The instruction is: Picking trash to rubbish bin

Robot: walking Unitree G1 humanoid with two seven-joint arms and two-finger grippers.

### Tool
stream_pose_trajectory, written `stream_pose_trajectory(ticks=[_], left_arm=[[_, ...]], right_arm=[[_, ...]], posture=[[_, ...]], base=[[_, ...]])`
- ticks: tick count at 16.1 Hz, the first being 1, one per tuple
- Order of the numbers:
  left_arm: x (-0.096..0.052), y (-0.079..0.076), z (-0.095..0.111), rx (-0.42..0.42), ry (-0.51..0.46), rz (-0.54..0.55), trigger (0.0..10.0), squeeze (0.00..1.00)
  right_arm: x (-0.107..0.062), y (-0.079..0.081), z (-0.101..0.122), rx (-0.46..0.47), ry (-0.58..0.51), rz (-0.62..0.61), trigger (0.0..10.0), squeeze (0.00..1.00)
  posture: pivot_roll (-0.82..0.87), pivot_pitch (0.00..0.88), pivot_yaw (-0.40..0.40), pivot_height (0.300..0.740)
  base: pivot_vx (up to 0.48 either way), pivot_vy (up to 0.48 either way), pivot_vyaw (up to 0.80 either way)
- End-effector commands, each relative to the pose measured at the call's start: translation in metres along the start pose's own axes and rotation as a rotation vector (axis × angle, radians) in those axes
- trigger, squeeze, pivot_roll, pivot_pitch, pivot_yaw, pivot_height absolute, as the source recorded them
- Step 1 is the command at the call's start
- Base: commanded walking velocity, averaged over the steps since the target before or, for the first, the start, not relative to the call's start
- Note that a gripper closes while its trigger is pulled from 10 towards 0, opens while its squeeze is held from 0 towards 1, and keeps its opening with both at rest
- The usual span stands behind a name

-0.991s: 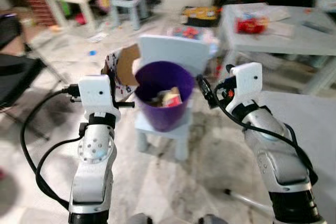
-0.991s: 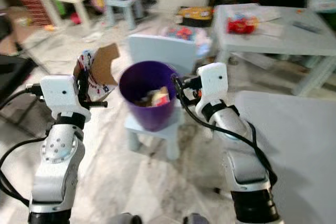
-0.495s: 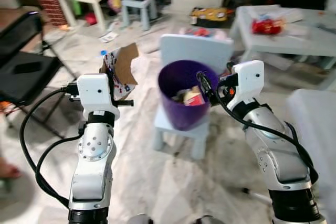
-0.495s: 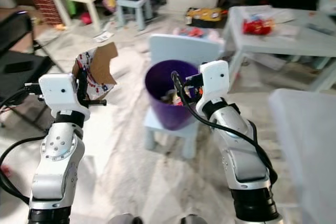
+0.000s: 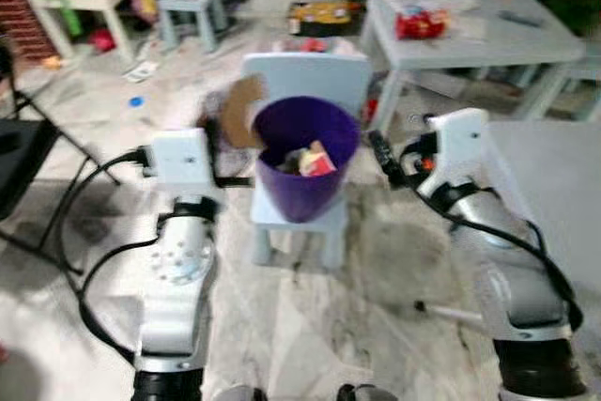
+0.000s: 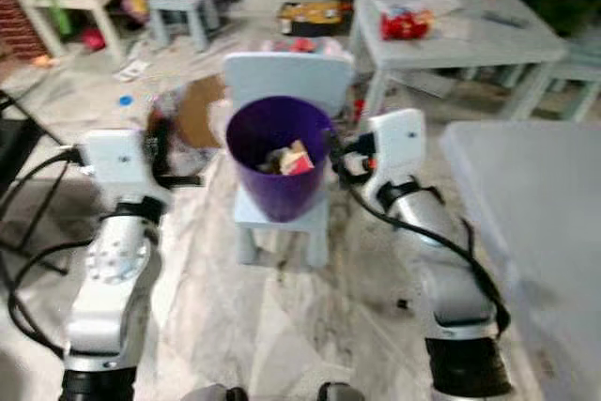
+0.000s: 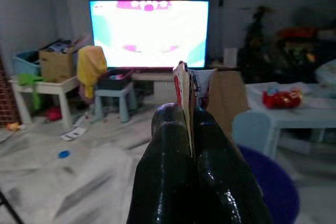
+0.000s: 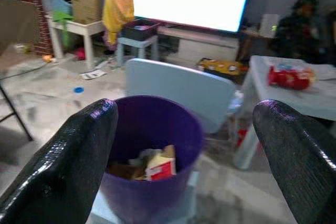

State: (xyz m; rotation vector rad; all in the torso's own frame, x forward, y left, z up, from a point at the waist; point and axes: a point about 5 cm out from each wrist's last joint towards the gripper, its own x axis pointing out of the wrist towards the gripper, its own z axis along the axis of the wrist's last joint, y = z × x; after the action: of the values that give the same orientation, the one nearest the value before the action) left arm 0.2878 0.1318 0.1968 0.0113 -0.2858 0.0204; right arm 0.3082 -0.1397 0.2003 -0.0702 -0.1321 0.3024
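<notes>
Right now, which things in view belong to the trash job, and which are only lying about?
Belonging to the job:
- purple bin on the small blue chair, trash inside
- cardboard carton, pinched in the left claw
- right claw, open, beside the bin

Only lying about:
- red packet on the grey table
- blue cap on the floor
- television
- black folding chair

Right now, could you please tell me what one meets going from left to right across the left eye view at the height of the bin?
Left pincer → cardboard → bin → right pincer → grey surface.
</notes>
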Motion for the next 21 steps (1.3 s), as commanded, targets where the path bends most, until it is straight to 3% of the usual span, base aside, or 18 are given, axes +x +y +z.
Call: stream_pose_trajectory(ticks=[1,6,21], left_arm=[[-0.0001,0.0050,-0.0016,0.000,0.002,0.010,0.0,0.00],[0.0009,0.0059,0.0009,-0.015,-0.011,-0.003,0.0,0.00],[0.0014,0.0045,-0.0013,-0.018,-0.003,-0.027,0.0,0.00]], right_arm=[[0.0006,0.0048,0.0039,0.002,-0.016,0.019,10.0,0.00],[-0.0001,0.0060,0.0048,0.000,-0.020,0.020,10.0,0.00],[-0.0001,0.0046,0.0053,-0.005,-0.026,0.011,10.0,0.00]], posture=[[-0.01,0.158,-0.031,0.740],[0.00,0.163,-0.028,0.740],[-0.01,0.163,-0.028,0.740]], base=[[0.000,0.000,0.00],[0.197,0.000,0.00],[0.463,0.000,0.00]])
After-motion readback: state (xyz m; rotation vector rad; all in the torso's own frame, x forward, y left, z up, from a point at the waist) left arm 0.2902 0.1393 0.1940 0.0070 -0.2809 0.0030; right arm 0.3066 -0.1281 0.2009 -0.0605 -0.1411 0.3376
